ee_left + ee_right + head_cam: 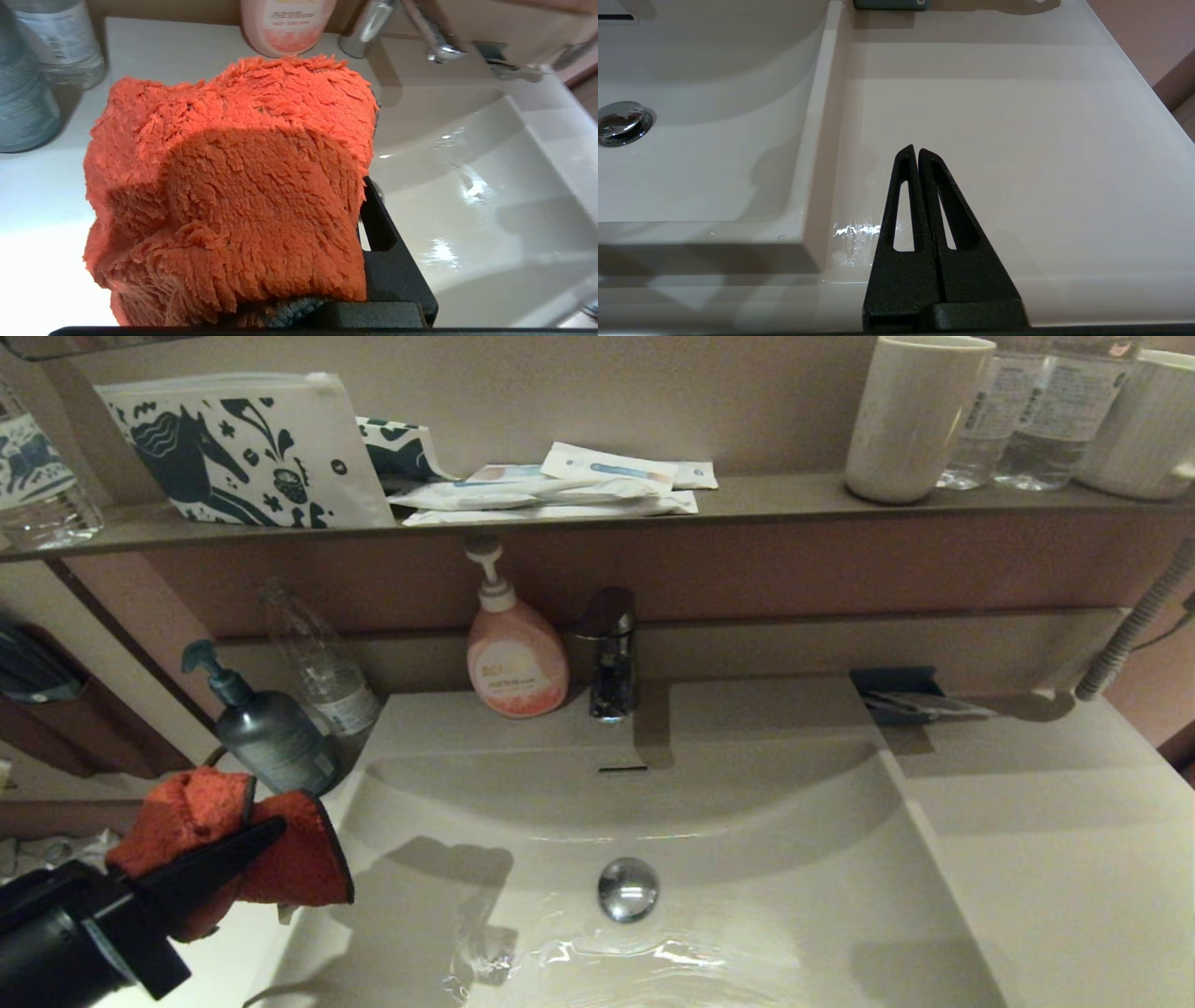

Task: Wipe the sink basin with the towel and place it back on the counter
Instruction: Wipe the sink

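The left tool [266, 835] is clamped tight on the towel [215, 840], holding it up over the tabletop [1046, 821] at the sink basin's [747, 896] left rim (beside a grey pump bottle [266, 728]). The right tool [917, 151], fingers pressed together and empty, hovers above the tabletop right of the basin.

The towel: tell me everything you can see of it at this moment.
The towel is a small red-orange cloth of fluffy microfibre with a dark stitched border. It is bunched and folded over, clamped in the left gripper, and held in the air over the counter at the sink basin's left edge. Only the gripper touches it.
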Robot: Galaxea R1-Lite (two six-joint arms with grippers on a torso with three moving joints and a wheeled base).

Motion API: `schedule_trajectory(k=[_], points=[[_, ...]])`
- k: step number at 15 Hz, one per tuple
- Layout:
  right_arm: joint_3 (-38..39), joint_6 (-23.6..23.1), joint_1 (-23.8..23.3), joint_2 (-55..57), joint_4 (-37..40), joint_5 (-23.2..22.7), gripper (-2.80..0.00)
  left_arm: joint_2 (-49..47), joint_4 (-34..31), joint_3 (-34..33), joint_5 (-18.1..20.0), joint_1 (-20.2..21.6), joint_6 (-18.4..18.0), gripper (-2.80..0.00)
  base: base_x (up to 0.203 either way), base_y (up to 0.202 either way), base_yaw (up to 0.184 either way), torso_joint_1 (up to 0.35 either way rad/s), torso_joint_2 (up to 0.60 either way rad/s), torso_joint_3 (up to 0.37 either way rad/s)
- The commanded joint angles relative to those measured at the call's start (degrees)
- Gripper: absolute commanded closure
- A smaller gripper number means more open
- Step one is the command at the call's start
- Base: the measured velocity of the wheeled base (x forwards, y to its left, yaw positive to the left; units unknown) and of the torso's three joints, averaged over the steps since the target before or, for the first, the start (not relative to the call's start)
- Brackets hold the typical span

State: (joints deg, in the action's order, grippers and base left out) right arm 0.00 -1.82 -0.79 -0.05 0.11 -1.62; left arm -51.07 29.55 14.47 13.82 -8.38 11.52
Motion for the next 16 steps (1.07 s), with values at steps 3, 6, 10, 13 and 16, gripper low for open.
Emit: schedule_trajectory(k=[3,6,10,13,16], points=[[0.00,-0.03,0.00,0.05,-0.02,-0.05,0.00,-2.03,0.11,1.23,0.35,0.35,-0.30,0.00,0.000,0.000,0.000,0.000,0.00,0.000],[0.00,-0.03,0.00,0.05,-0.02,-0.05,0.00,-4.90,0.22,1.57,2.70,-0.01,-0.36,0.00,0.000,0.000,0.000,0.000,0.00,0.000],[0.00,-0.03,0.00,0.05,-0.02,-0.05,0.00,-13.88,1.43,1.60,5.56,-5.22,0.99,0.00,0.000,0.000,0.000,0.000,0.00,0.000],[0.00,-0.03,0.00,0.05,-0.02,-0.05,0.00,-24.55,7.88,0.97,5.70,-7.54,1.54,0.00,0.000,0.000,0.000,0.000,0.00,0.000],[0.00,-0.03,0.00,0.05,-0.02,-0.05,0.00,-37.74,18.33,0.85,5.37,-7.37,-0.39,0.00,0.000,0.000,0.000,0.000,0.00,0.000]])
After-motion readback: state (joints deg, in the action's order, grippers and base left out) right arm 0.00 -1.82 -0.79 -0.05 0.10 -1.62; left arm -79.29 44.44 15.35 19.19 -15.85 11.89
